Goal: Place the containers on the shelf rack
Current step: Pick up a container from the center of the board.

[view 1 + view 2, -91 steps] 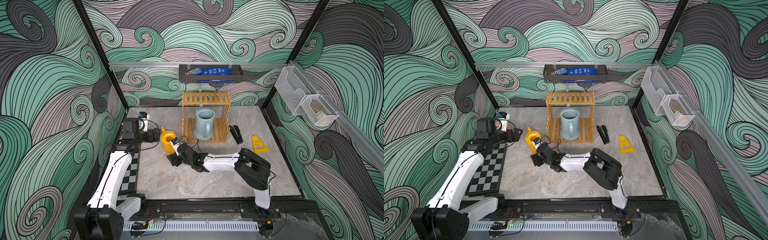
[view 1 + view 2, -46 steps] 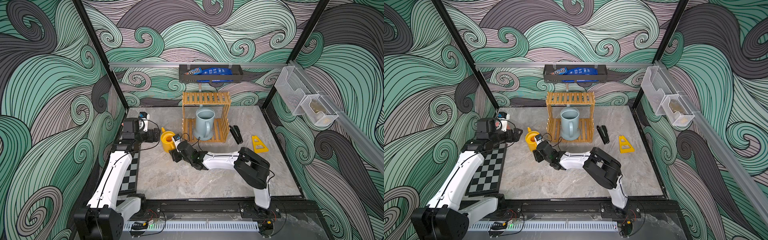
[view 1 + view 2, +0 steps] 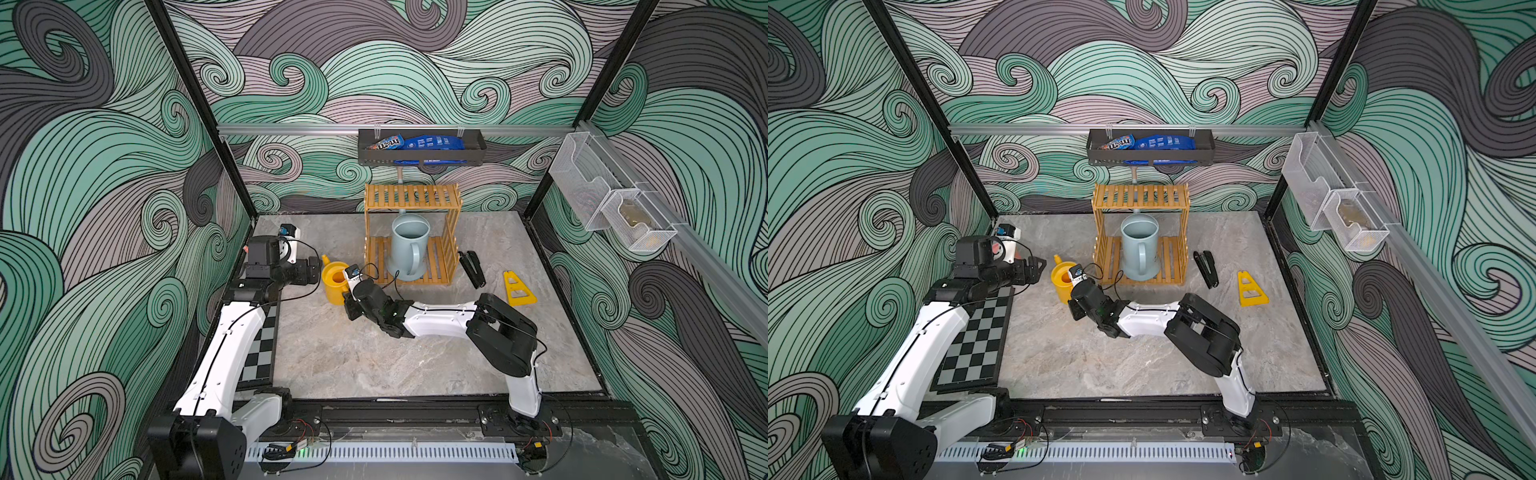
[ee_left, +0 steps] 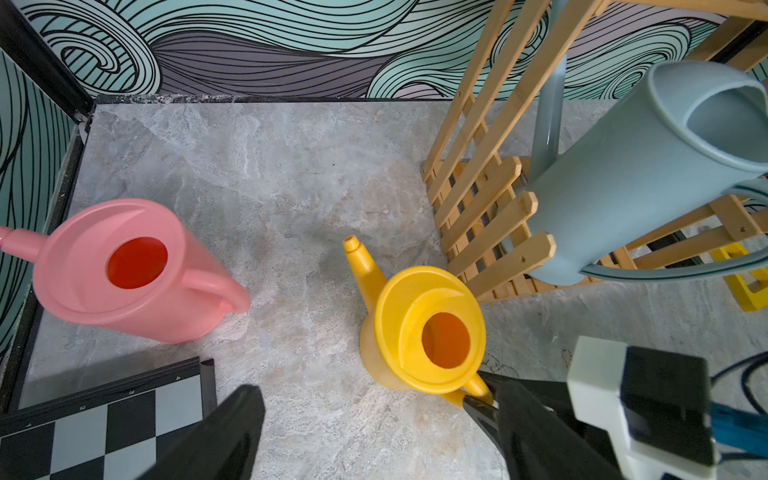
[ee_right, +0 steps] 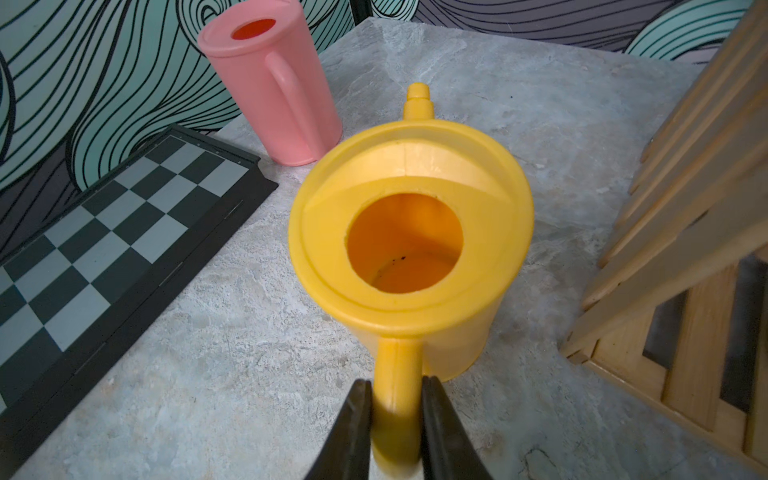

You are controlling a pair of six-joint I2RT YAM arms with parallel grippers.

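Note:
The yellow can [image 5: 411, 249] stands on the table just left of the shelf rack [image 3: 413, 195], spout pointing away. My right gripper [image 5: 395, 386] is shut on its loop handle, one finger on each side; in both top views this gripper [image 3: 345, 294] [image 3: 1073, 300] sits at the can's [image 3: 334, 282] near side. The large pale blue can [image 3: 409, 249] stands on the rack's lower tier, handle facing front. The pink can [image 4: 124, 270] stands near the back left corner, hidden by my left arm in both top views. My left gripper [image 4: 374, 415] hovers open beside the yellow can [image 4: 428, 328], holding nothing.
A folded chessboard [image 3: 259, 349] lies along the left edge under my left arm. A black stapler-like tool [image 3: 471, 268] and a yellow triangular piece [image 3: 517, 289] lie right of the rack. A black wall tray [image 3: 419, 151] hangs above the rack; clear bins [image 3: 602, 199] hang on the right wall.
My right gripper has slid forward to the yellow can and closed on its handle. The left arm and the cans have stayed put.

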